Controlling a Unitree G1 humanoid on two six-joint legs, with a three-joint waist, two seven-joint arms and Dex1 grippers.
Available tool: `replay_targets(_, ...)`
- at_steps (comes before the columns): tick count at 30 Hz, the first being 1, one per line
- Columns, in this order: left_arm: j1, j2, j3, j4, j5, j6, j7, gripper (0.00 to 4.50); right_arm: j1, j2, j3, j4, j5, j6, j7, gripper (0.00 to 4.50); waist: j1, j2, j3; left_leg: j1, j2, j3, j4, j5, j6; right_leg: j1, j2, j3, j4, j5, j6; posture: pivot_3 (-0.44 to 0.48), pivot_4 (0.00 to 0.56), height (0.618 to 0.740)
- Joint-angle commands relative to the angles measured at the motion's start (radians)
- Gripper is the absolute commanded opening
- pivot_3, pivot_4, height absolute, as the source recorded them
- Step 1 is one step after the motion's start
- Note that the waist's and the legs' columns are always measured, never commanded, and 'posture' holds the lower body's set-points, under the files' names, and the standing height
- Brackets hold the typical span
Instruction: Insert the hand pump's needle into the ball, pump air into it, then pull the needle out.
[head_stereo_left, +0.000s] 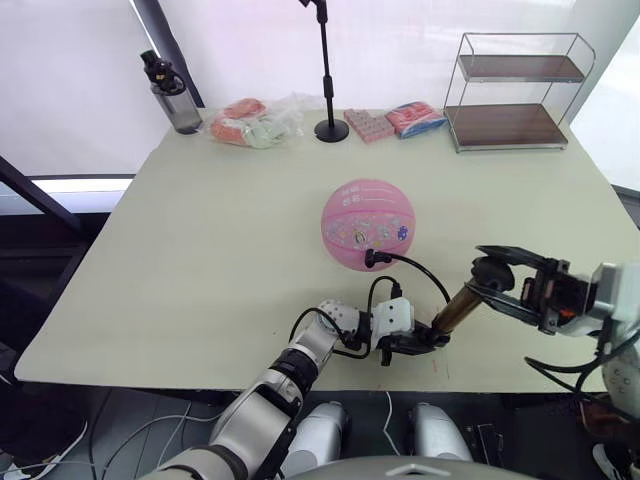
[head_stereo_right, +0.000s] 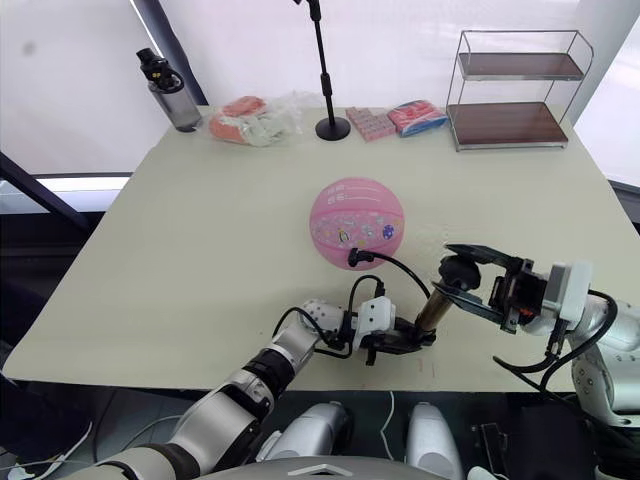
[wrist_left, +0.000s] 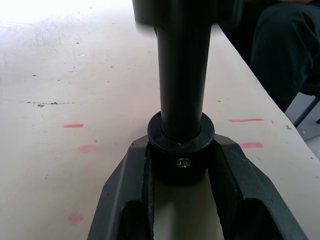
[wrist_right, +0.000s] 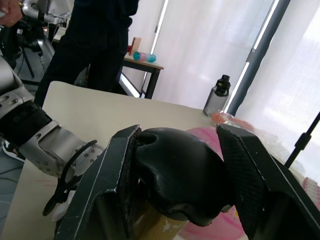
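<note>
Low in the frame, near the table's front edge, my left gripper is clamped around the black end cap at the base of the hand pump, both fingers pressed against the cap's sides. Toward the lower right, my right gripper holds the pump's black T-handle between its two fingers, which sit snug on either side of it. Between my two grips the bronze-gold barrel slants up from lower left to upper right above the pale table. From the pump a thin black hose arcs up and left to a black fitting pressed against the lower front of the pink ball, which rests on the table near the centre of the frame; I cannot see the needle itself. Along the top edge stand a dark water bottle at upper left, a bag of pink packets, a black stand pole, more pink packets and a two-tier wire shelf at upper right. A person in dark clothes stands beyond the table.
</note>
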Motion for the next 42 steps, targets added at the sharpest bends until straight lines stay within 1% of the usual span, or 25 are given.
replay_targets(1,0.04,0.017,-0.014,0.047,0.029,0.043,0.009,1.09,0.057,0.017,0.069,0.082,-0.085,-0.058,0.046,2.1,0.0,0.0,-0.001,0.0,0.0,0.0,0.0,0.0,0.0,0.0,0.0,0.0,0.0,0.0,0.0,0.0,0.15,0.736)
replay_targets(7,0.042,0.014,-0.014,0.047,0.03,0.045,0.013,1.09,0.082,0.039,0.112,0.159,-0.133,-0.151,0.045,2.1,0.0,0.0,-0.001,0.0,0.0,0.0,0.0,0.0,0.0,0.0,0.0,0.0,0.0,0.0,0.0,0.0,0.15,0.736)
replay_targets(10,0.042,0.012,-0.015,0.049,0.03,0.044,0.016,1.09,0.082,0.046,0.131,0.194,-0.157,-0.191,0.042,2.1,0.0,-0.002,-0.004,0.0,0.0,0.0,0.0,0.0,0.0,0.0,0.0,0.0,0.0,0.0,0.0,0.0,0.15,0.736)
replay_targets(15,0.042,0.01,-0.012,0.052,0.031,0.044,0.019,1.09,0.065,0.035,0.136,0.168,-0.151,-0.208,0.015,2.1,0.0,-0.002,-0.007,0.001,0.0,0.0,0.0,0.0,0.0,0.001,0.001,0.0,0.0,0.0,0.0,0.0,0.15,0.736)
replay_targets(20,0.041,0.008,-0.013,0.054,0.031,0.043,0.02,1.09,0.031,-0.007,0.1,0.085,-0.11,-0.174,-0.02,2.1,0.0,-0.001,-0.007,0.001,0.0,0.0,0.0,0.0,0.0,0.0,0.001,0.0,0.0,0.0,0.0,0.0,0.15,0.736)
replay_targets(27,0.042,0.008,-0.014,0.055,0.031,0.042,0.017,1.09,0.009,-0.082,0.013,-0.122,-0.007,-0.046,-0.122,2.1,0.003,0.004,-0.004,-0.001,0.0,0.0,0.0,0.0,0.0,0.0,0.0,0.0,0.0,0.0,0.0,0.0,0.15,0.736)
replay_targets(30,0.041,0.008,-0.015,0.056,0.031,0.041,0.015,1.09,-0.008,-0.11,-0.033,-0.175,0.029,0.004,-0.15,2.1,0.003,0.003,-0.003,-0.001,0.0,0.0,0.0,0.0,0.0,0.0,0.0,0.0,0.0,0.0,0.0,0.0,0.15,0.736)
replay_targets(35,0.042,0.007,-0.017,0.056,0.031,0.039,0.011,1.09,-0.063,-0.161,-0.121,-0.22,0.089,0.075,-0.184,2.1,0.002,0.004,0.0,-0.001,0.0,0.0,0.0,0.0,0.0,0.0,0.0,0.0,0.0,0.0,0.0,0.0,0.15,0.736)
replay_targets(42,0.041,0.008,-0.02,0.06,0.03,0.034,0.009,1.09,-0.138,-0.225,-0.206,-0.242,0.155,0.164,-0.203,2.1,0.002,0.003,0.007,-0.003,0.0,0.001,0.001,0.0,0.0,-0.001,-0.001,0.0,0.0,0.0,0.0,0.0,0.15,0.736)
